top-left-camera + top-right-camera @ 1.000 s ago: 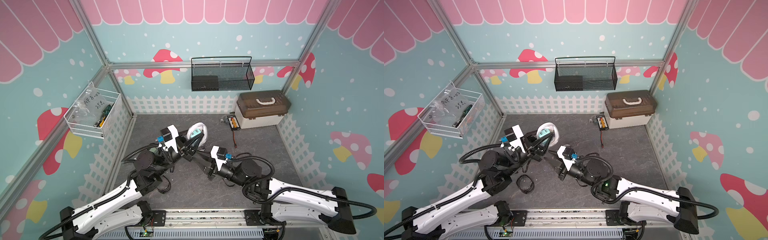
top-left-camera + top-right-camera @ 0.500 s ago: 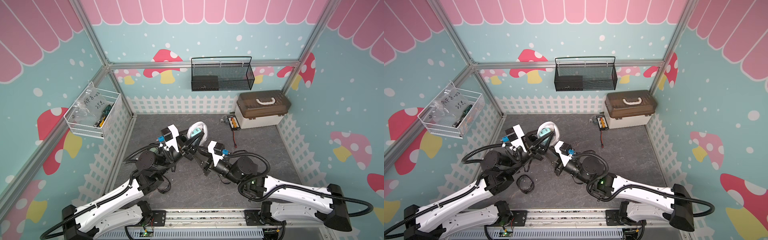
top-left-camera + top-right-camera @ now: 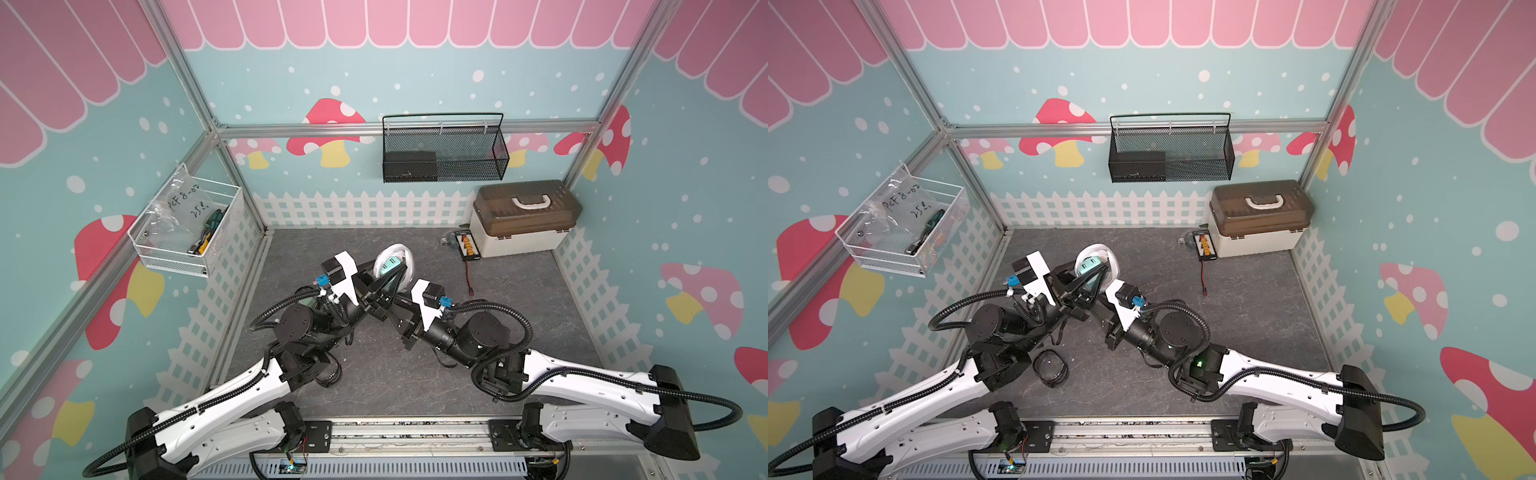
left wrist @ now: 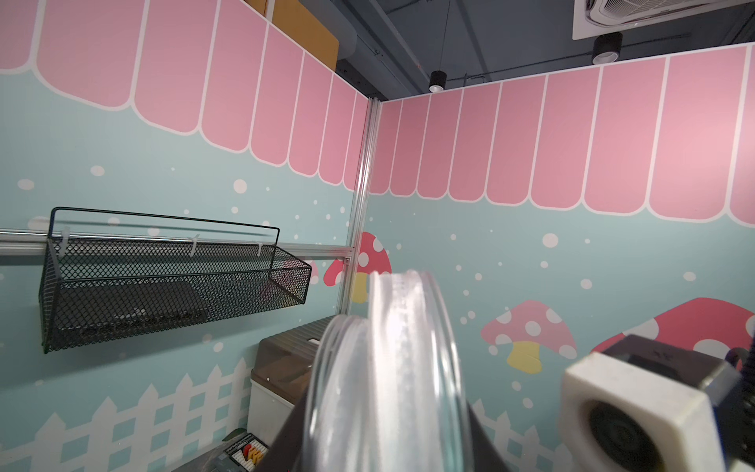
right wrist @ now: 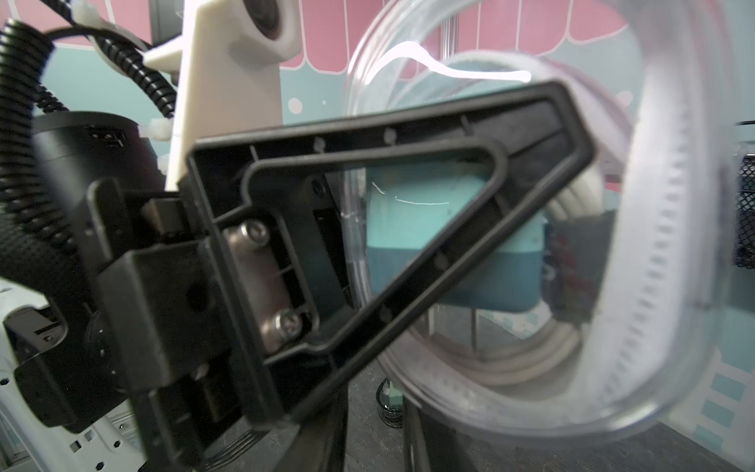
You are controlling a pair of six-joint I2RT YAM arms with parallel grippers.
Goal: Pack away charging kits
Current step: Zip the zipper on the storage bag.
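A clear oval pouch point(image 3: 392, 258) point(image 3: 1096, 255) hangs above the middle of the table, and my left gripper point(image 3: 385, 283) point(image 4: 384, 449) is shut on its lower part. Through the pouch wall show a teal charger point(image 5: 425, 212) point(image 3: 1090, 263) and a coiled white cable point(image 5: 531, 367). My right gripper point(image 3: 395, 296) point(image 5: 374, 429) sits right under the pouch's rim beside the left fingers point(image 5: 408, 184), its jaws a narrow gap apart with floor showing between them. A black-rimmed pouch point(image 3: 1050, 368) lies on the table by the left arm. Another small dark-rimmed pouch point(image 5: 390, 402) holds something green.
A beige box with a brown lid point(image 3: 523, 220) stands at the back right, with a black board with orange connectors point(image 3: 467, 247) and its red wire beside it. A black mesh basket point(image 3: 444, 153) hangs on the back wall and a white wire basket point(image 3: 187, 232) on the left wall.
The right arm has moved left and forward until its gripper reaches the pouch, and its jaws have narrowed. The left gripper has kept the pouch where it was.
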